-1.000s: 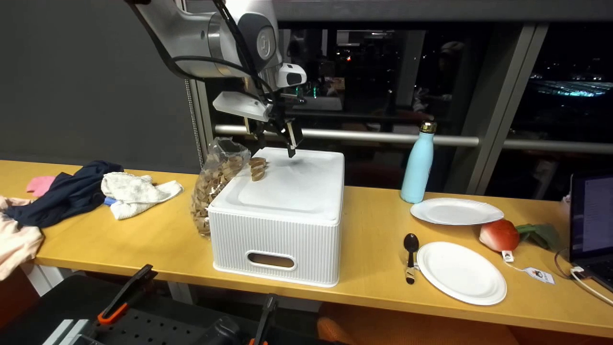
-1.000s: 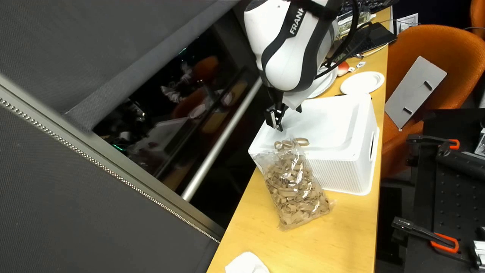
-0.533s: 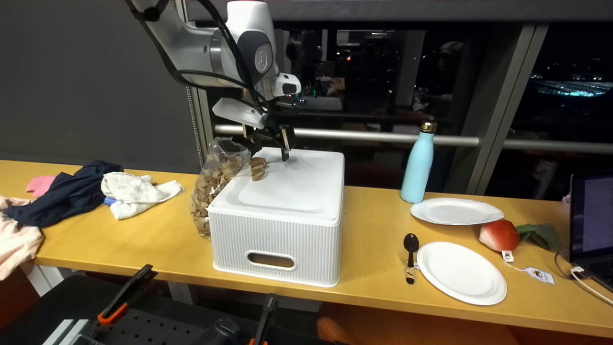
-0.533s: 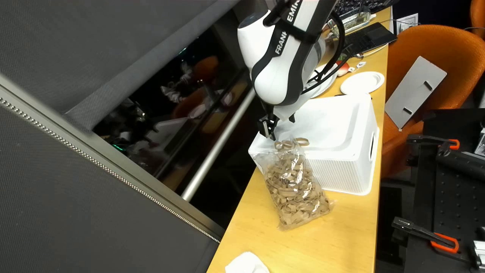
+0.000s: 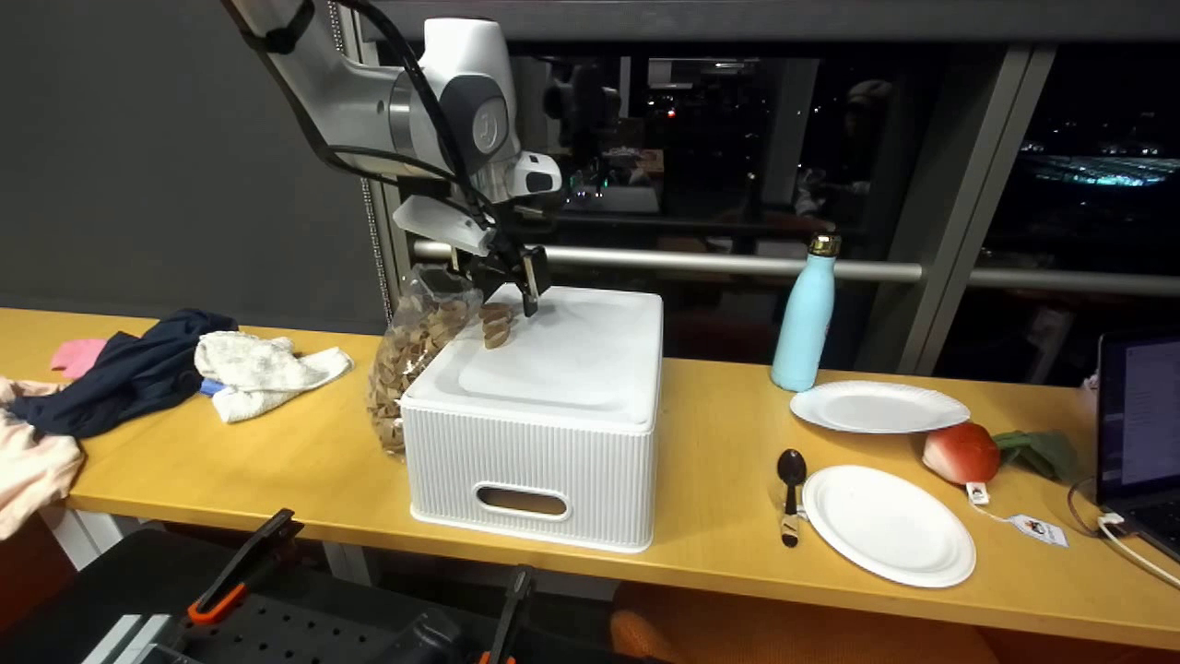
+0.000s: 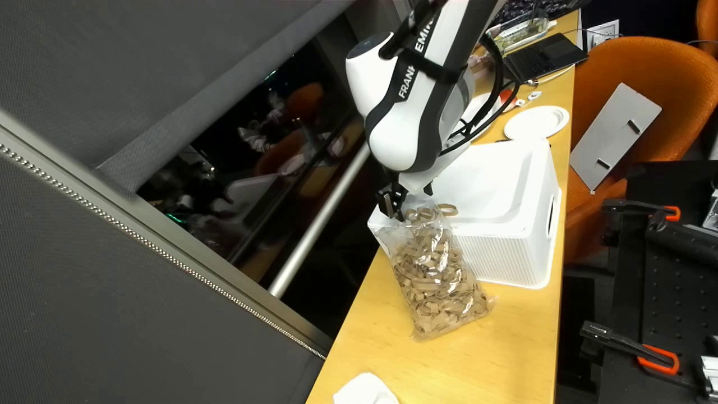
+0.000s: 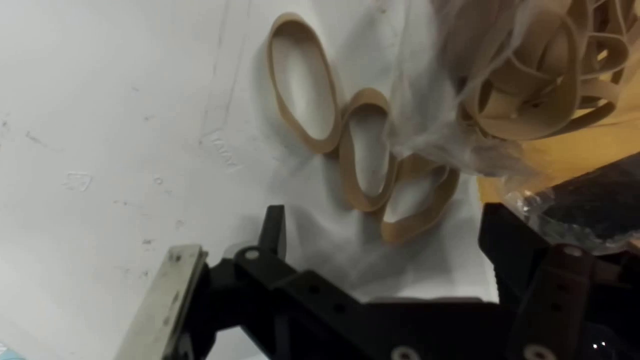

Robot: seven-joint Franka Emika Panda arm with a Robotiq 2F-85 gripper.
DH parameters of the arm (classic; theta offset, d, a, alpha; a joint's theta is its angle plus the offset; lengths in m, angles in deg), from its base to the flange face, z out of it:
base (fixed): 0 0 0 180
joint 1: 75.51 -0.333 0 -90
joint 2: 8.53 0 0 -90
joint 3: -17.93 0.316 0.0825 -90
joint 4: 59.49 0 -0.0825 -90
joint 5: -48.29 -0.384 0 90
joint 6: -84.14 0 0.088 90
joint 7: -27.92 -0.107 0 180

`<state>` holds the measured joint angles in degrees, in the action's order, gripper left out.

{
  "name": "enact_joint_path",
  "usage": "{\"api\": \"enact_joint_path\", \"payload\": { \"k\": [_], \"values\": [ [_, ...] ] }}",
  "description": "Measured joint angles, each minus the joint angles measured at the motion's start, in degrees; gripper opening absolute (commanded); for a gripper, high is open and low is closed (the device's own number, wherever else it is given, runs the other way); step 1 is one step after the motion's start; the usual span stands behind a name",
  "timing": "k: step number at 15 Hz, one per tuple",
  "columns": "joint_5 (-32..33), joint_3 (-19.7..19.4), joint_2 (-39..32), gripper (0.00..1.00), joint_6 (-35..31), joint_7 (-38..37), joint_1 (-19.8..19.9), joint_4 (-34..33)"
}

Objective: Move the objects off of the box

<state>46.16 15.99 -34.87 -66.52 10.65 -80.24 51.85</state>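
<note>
The claw (image 7: 385,217) hangs over the white box (image 5: 562,369), jaws well apart and nothing held. The three tan rubber bands (image 7: 351,180) lie on the box's top, near the edge where the clear bag of bands (image 6: 437,275) leans, so the step in hand is presumably lining up a grasp. To do it well, shift toward the loops until one sits squarely between the jaws, then sink nearly to the box before squeezing, since such low, limp rings probably slip from a high pinch. Take one at a time (they seem to touch, so a neighbour may tag along). Steer the jaw nearer the bag clear of its loose plastic, which drapes close to the bands, then lift straight up and lower the band onto the wooden surface (image 5: 719,516).
</note>
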Motion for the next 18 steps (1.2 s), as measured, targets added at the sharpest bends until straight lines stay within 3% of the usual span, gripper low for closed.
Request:
{"api": "enact_joint_path", "payload": {
  "k": [1, 3, 4, 5, 6, 8, 13, 15, 18],
  "values": [
    [-0.2, 0.1, 0.0, 0.82, 0.0, 0.0, -0.02, 0.0],
    [-0.57, 0.22, -0.04, 0.81, 0.0, 0.0, -0.02, 0.03],
    [-0.69, 0.23, -0.11, 0.76, 0.0, 0.0, -0.02, 0.03],
    [-0.8, 0.23, -0.23, 0.8, 0.0, 0.0, -0.02, 0.03],
    [-0.9, 0.23, -0.4, 0.73, 0.0, 0.0, -0.01, 0.03],
    [-1.23, 0.23, -0.79, 0.47, 0.0, 0.03, -0.01, 0.03],
    [-1.85, 0.9, -0.99, 0.09, -0.07, 0.05, -0.01, -0.54],
    [-1.85, 1.09, -0.85, 0.01, -0.07, 0.05, -0.01, -0.66],
    [-1.85, 1.05, -0.61, 0.0, -0.08, 0.07, 0.07, -0.64]
  ]
}}
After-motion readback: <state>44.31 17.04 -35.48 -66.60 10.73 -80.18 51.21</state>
